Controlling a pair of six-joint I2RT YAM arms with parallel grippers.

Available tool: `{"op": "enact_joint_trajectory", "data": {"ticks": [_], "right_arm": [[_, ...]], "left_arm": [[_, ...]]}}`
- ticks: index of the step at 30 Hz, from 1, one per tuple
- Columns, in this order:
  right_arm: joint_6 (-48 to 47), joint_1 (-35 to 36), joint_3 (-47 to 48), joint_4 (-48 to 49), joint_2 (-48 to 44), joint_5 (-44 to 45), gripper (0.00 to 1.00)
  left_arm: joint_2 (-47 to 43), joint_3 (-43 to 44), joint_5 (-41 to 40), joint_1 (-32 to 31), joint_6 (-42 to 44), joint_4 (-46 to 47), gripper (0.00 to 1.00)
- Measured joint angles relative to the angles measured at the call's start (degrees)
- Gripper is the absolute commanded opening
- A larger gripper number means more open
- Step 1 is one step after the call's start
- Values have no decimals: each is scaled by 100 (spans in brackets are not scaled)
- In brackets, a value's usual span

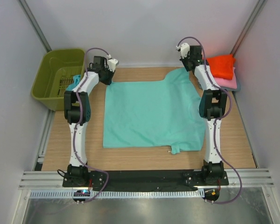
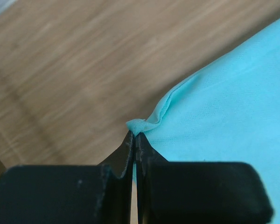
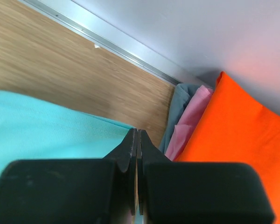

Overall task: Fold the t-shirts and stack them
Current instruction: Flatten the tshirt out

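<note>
Near edge of the table: the left arm's black base (image 1: pixel 78 176) and the right arm's black base (image 1: pixel 211 175) sit far apart on the metal rail along the light brown wooden table (image 1: pixel 60 154).
Middle of the table: a big teal cloth t-shirt (image 1: pixel 149 114) lies spread out flat between the two arms. It reaches from near the bases almost to the back edge.
Left gripper (image 2: pixel 134 135): it is at the far left corner of the big teal cloth t-shirt. Its jaws are pressed tight together, and the tips pinch the corner, which is bunched into a small fold.
Right gripper (image 3: pixel 137 133): it is at the far right corner of the same shirt. Its jaws are pressed tight together too. The tips sit at the cloth's edge, but I cannot tell if any cloth is caught.
Far left: an olive-green plastic basket (image 1: pixel 42 79) stands by the wall. A small bit of teal cloth (image 1: pixel 76 78) shows at its right side, next to the left arm.
Far right corner: a bright orange folded t-shirt (image 1: pixel 221 65) lies on top of a pink folded t-shirt (image 1: pixel 226 83). A grey-blue folded t-shirt (image 3: pixel 177 100) is at the bottom. This pile is just beside the right gripper.
</note>
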Motion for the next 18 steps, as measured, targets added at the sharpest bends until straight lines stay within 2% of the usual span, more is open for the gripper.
{"op": "enact_joint_trajectory", "data": {"ticks": [7, 18], "right_arm": [[68, -50, 105, 315, 494, 22, 1], [205, -28, 39, 627, 560, 22, 1]], "left_arm": [[678, 1062, -334, 120, -151, 35, 0], [726, 1156, -415, 153, -315, 153, 0]]}}
